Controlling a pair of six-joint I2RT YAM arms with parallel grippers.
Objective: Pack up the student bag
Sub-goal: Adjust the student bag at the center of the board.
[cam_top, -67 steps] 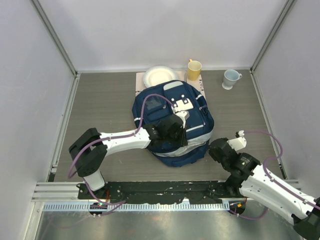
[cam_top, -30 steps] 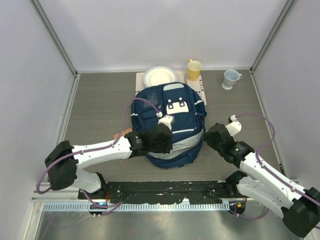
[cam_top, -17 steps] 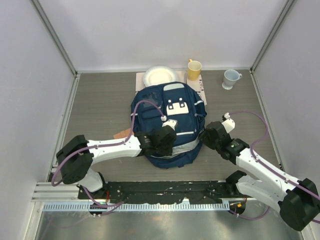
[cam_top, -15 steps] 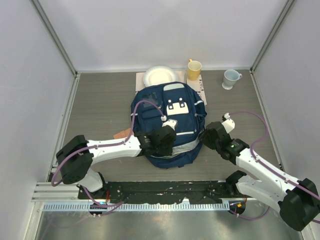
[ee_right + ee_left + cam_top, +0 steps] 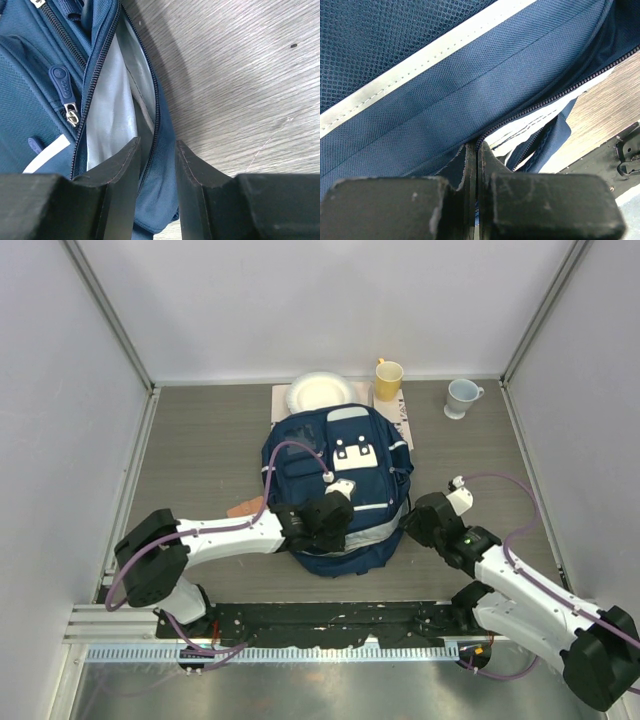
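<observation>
The student bag (image 5: 340,465), navy with white stripes and a white buckle patch, lies flat in the middle of the table. My left gripper (image 5: 333,517) sits on the bag's near end. In the left wrist view it (image 5: 476,150) is shut on the bag's blue fabric edge (image 5: 470,85) just beside the open zipper. My right gripper (image 5: 414,521) is at the bag's right side. In the right wrist view its jaws (image 5: 157,152) stand apart, straddling the bag's zippered rim (image 5: 162,130), with pale grey lining (image 5: 107,115) showing inside the opening.
A white plate (image 5: 320,393), a yellow cup (image 5: 388,378) and a pale mug (image 5: 462,397) stand along the back wall behind the bag. A small brown thing (image 5: 243,508) lies left of the bag. Walls close in on three sides.
The right gripper's jaws have widened around the bag's right rim and the right arm has drawn slightly nearer. The left arm's elbow has moved outward; its gripper stays shut on the bag.
</observation>
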